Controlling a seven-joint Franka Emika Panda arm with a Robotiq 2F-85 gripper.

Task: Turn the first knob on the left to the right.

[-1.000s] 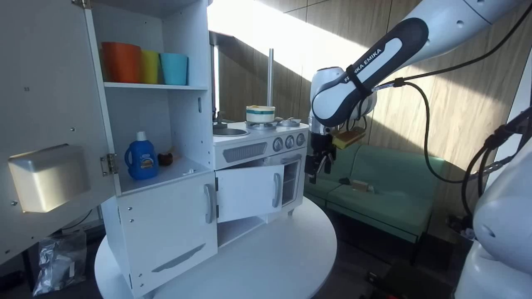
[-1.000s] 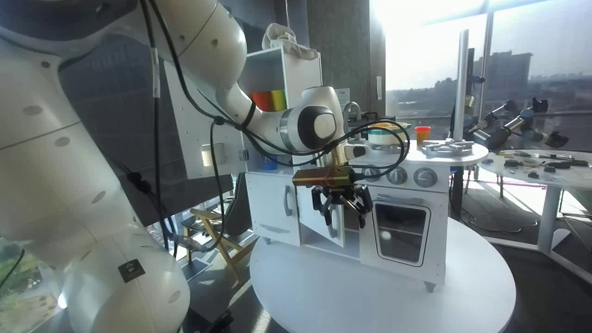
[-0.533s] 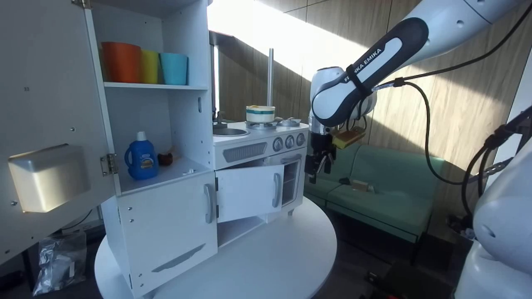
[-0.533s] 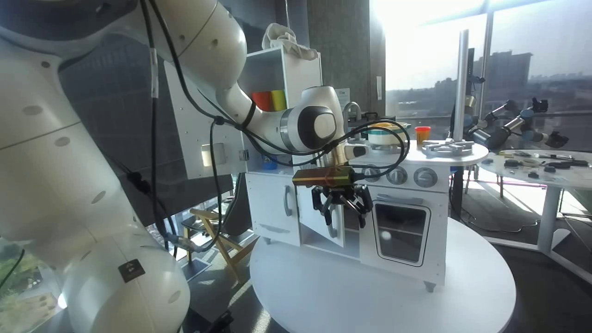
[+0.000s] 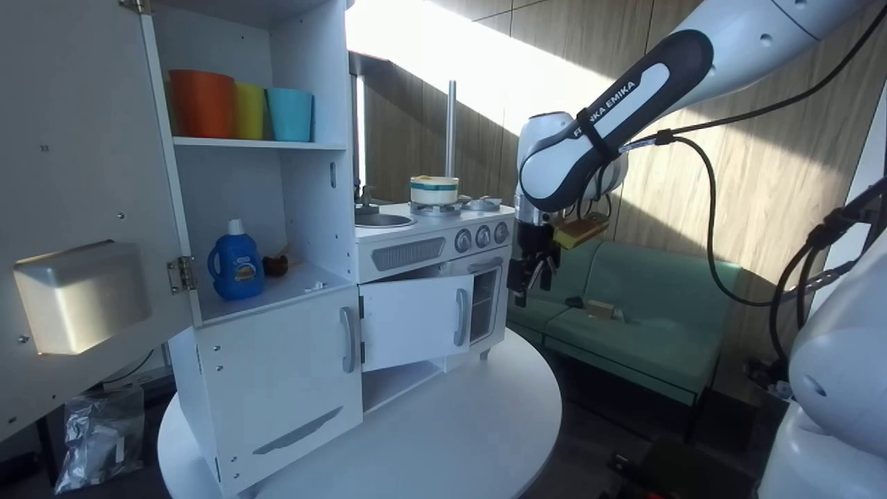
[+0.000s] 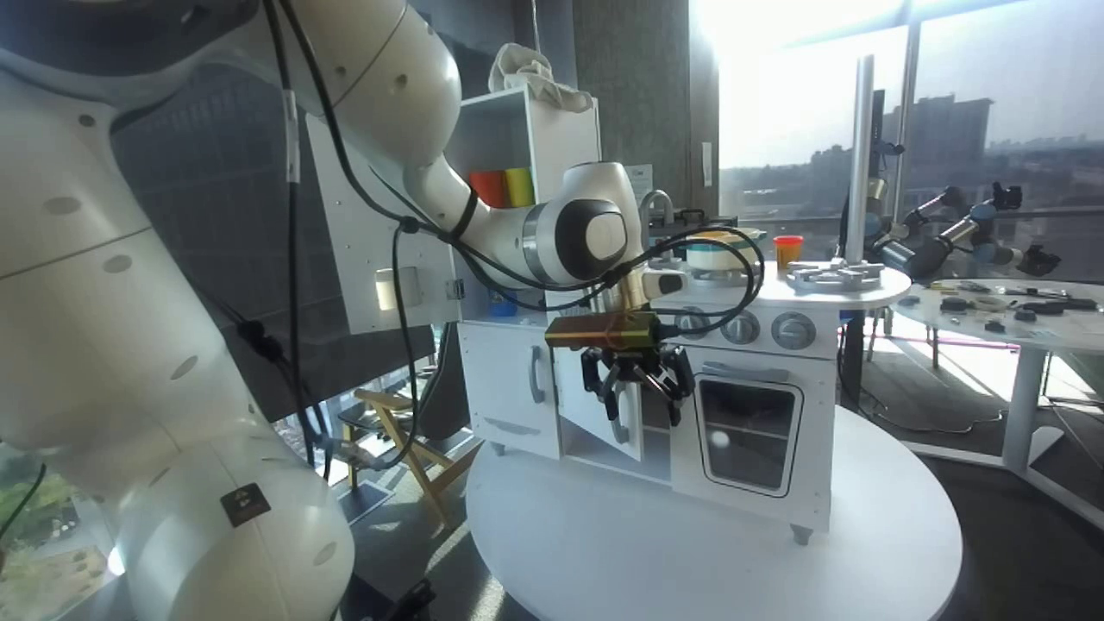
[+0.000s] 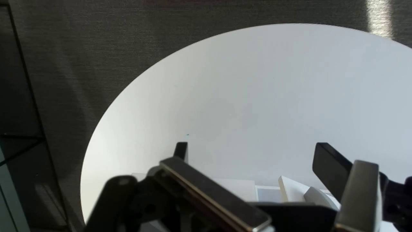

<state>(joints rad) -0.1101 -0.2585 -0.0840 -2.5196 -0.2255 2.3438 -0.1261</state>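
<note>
Though a strap [image 5: 597, 135] cuts across it, "FRANKA EMIKA" reads along the arm [image 5: 627, 104] | arm bent, gripper [image 6: 644, 409] pointing down, fingers [image 7: 359, 196] apart | leftmost knob [image 5: 463, 240] on stove [image 6: 749, 431] front, apart from gripper | blue bottle [image 5: 232, 256]: label [image 5: 245, 269] too small to read

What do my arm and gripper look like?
The Panda arm is white, rounded, with black trim, FRANKA EMIKA lettering and a black strap; black cables run alongside. The Robotiq gripper is mostly black with angular fingers and silvery links; a golden box sits above.
</note>
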